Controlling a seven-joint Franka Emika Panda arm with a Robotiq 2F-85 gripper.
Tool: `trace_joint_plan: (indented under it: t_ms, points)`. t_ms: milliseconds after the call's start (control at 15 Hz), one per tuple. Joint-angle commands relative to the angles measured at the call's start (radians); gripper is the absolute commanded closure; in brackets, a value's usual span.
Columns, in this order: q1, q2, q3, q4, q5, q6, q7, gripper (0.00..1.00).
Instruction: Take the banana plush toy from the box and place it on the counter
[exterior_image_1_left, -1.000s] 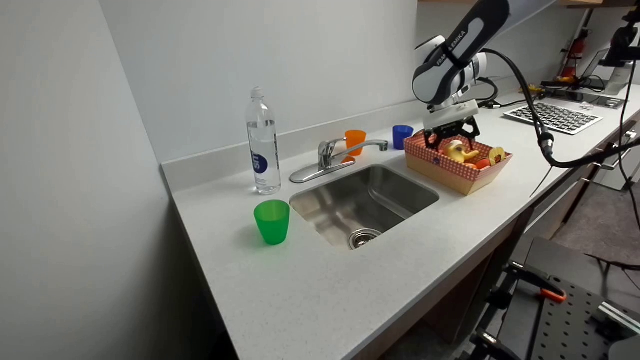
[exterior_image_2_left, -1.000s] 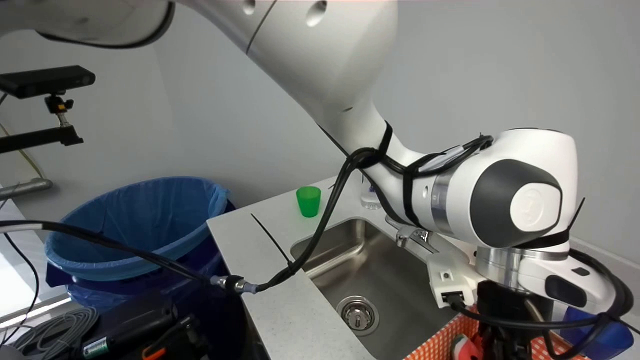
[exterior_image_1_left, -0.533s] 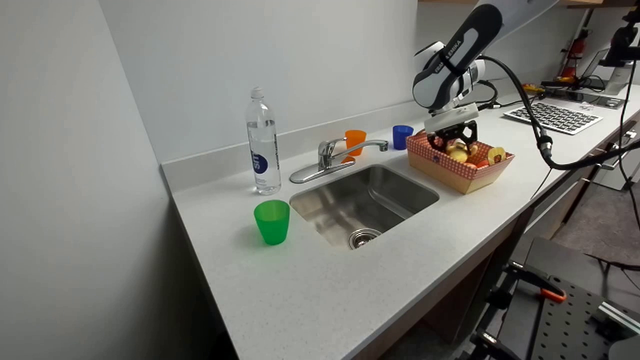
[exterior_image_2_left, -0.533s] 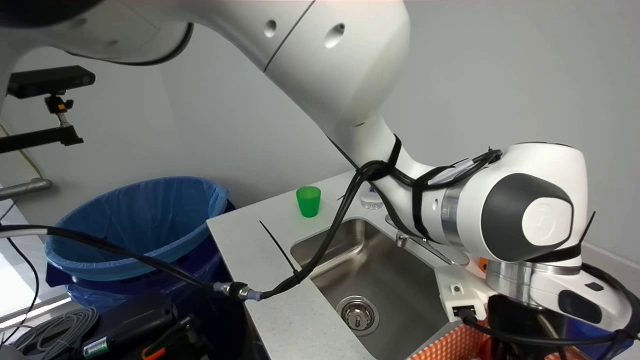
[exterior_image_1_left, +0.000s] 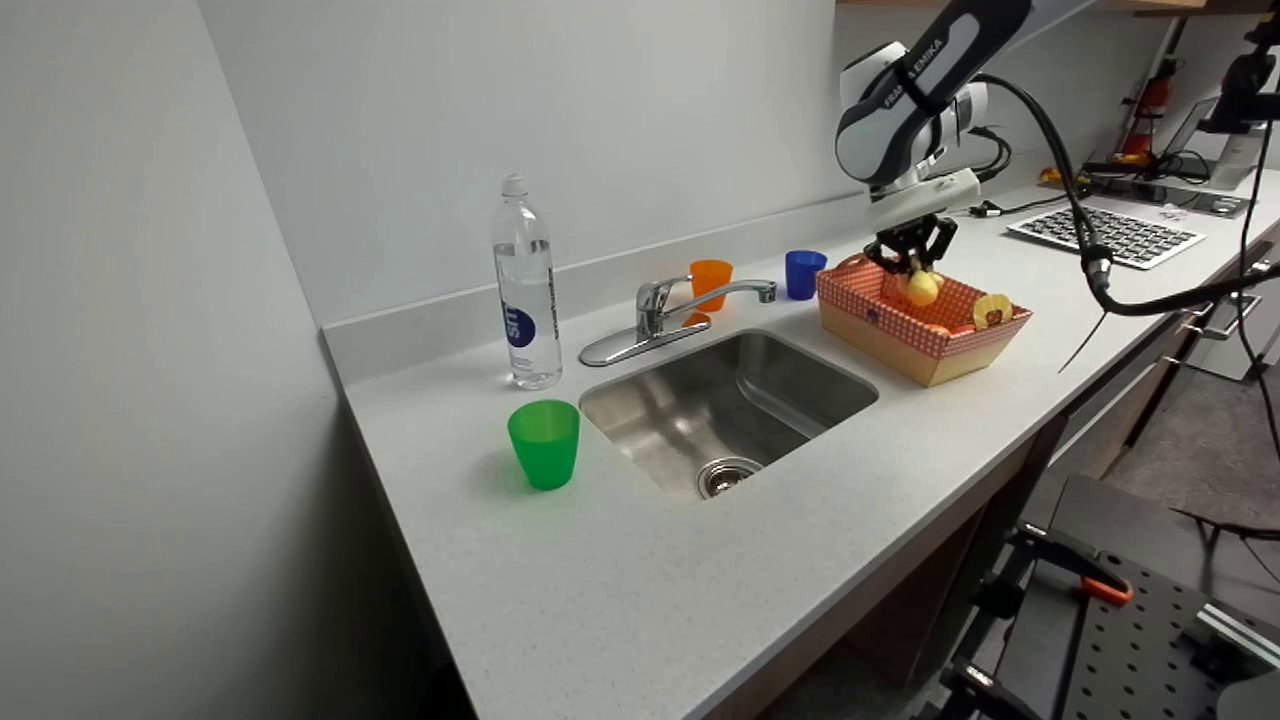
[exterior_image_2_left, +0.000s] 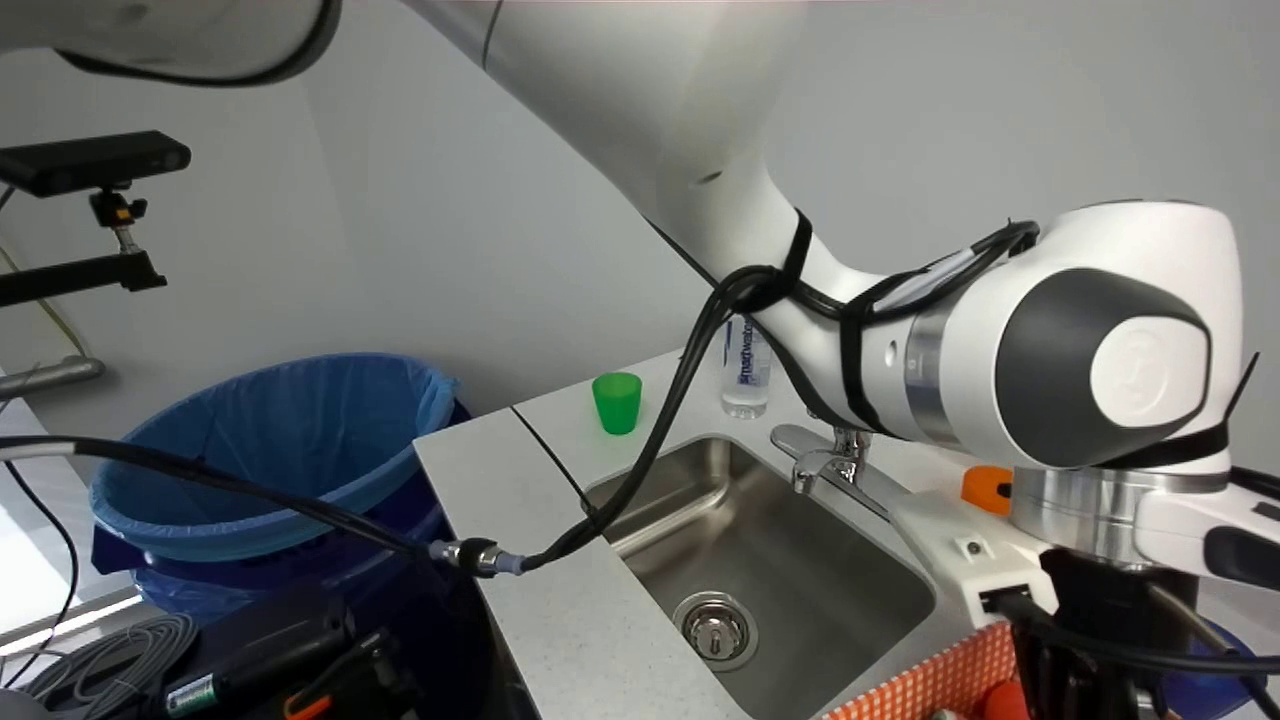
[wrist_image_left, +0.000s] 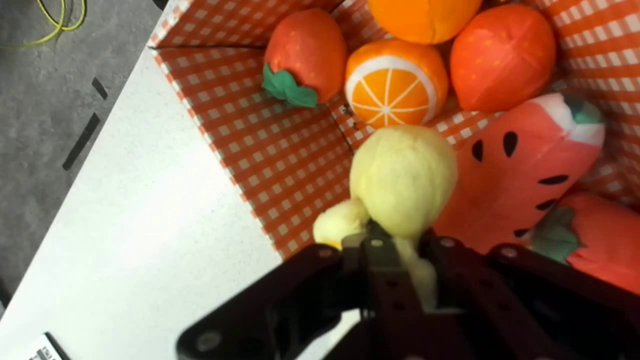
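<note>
The yellow banana plush toy (wrist_image_left: 402, 177) is pinched in my gripper (wrist_image_left: 405, 233), whose fingers press on it from both sides in the wrist view. Its rounded pale part sticks out beyond the fingertips, and a thin strip shows between the fingers. In an exterior view the toy (exterior_image_1_left: 922, 290) hangs below the gripper, over the inside of the box (exterior_image_1_left: 880, 345). The box, lined in red check, stands on the white counter (exterior_image_1_left: 620, 580) beside the sink. In an exterior view (exterior_image_2_left: 930, 680) the wrist hides the toy, and only part of the box shows.
Several other fruit toys lie in the box, among them an orange slice (wrist_image_left: 395, 85) and a watermelon (wrist_image_left: 525, 165). The steel sink (exterior_image_1_left: 730, 400), faucet (exterior_image_1_left: 655, 310), bottle (exterior_image_1_left: 527, 300), green cup (exterior_image_1_left: 545, 445), orange cup (exterior_image_1_left: 710, 283) and blue cup (exterior_image_1_left: 803, 275) stand nearby.
My gripper was spread wide over the box, then dipped lower among the toys. It has since shut on the banana toy and risen, lifting it.
</note>
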Motion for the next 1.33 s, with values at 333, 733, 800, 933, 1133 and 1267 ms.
trace_joint_plan:
  t_ms: [333, 733, 800, 933, 1133, 1267]
  points:
    - [0.023, -0.221, 0.075, -0.162, 0.014, -0.016, -0.268, 0.97]
    - [0.049, -0.341, 0.135, -0.253, 0.008, -0.029, -0.39, 0.97]
    - [0.054, -0.357, 0.144, -0.27, 0.005, -0.03, -0.405, 0.97]
    - [0.066, -0.387, 0.16, -0.308, -0.012, -0.026, -0.423, 0.97]
    - [0.087, -0.419, 0.181, -0.36, -0.05, -0.016, -0.426, 0.97]
    - [0.098, -0.435, 0.194, -0.398, -0.074, -0.013, -0.423, 0.97]
